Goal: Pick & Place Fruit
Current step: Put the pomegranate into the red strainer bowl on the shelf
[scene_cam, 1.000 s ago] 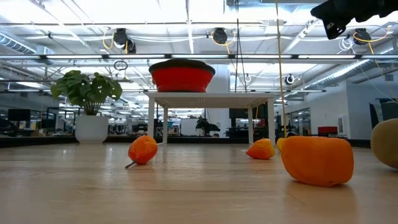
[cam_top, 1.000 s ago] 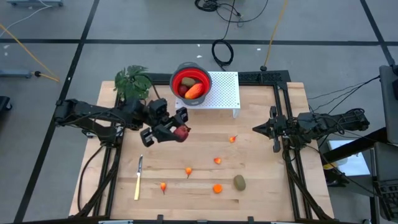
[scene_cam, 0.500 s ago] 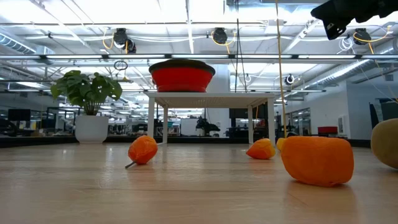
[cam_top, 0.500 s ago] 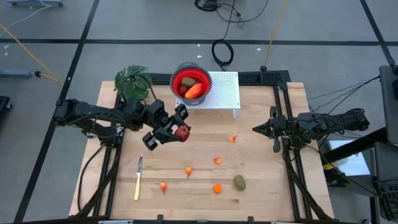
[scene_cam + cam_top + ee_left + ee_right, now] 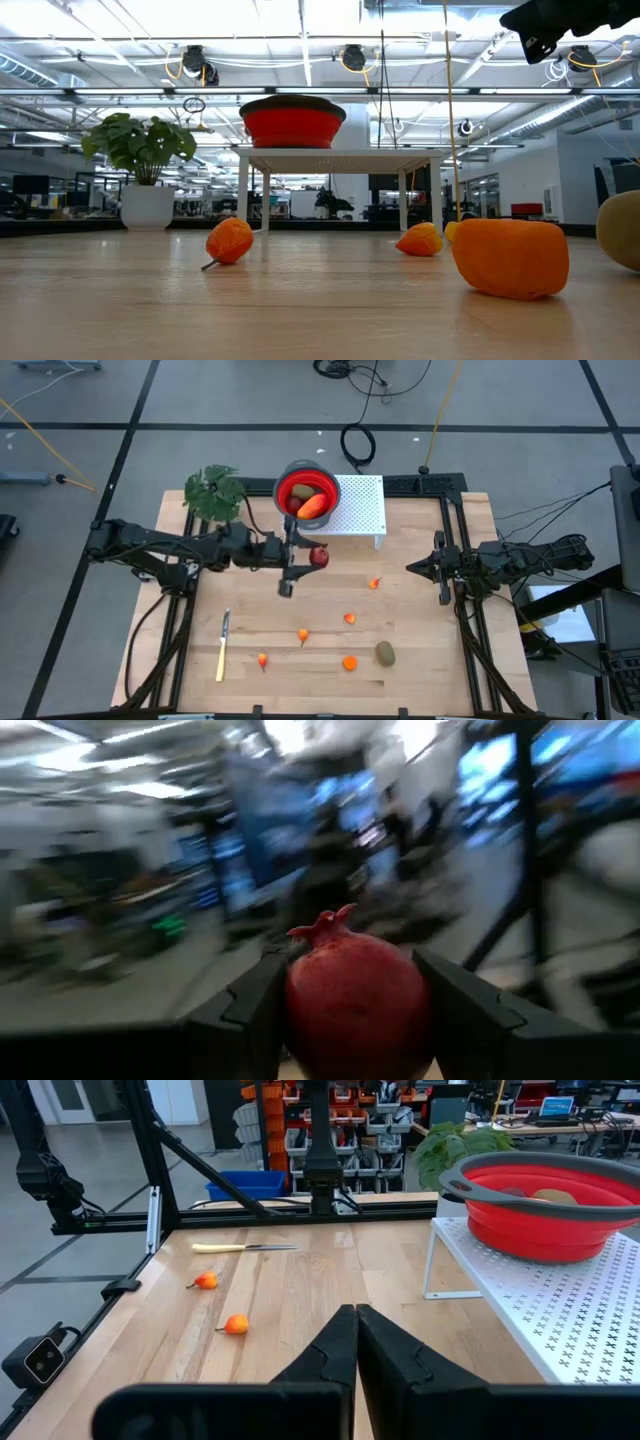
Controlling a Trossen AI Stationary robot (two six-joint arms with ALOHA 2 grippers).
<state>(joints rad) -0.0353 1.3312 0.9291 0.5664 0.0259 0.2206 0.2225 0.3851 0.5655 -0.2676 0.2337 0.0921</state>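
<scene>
Dark red pomegranate sits pinched between the left gripper fingers (half spread around it), held above the table just beside the red bowl. Right gripper waits, fingers pressed together.

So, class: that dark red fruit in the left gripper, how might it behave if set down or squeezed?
The dark red fruit looks round, so it would probably roll once released. It fills the left gripper without denting, suggesting a firm rind. Its glossy skin may slip slightly.
</scene>
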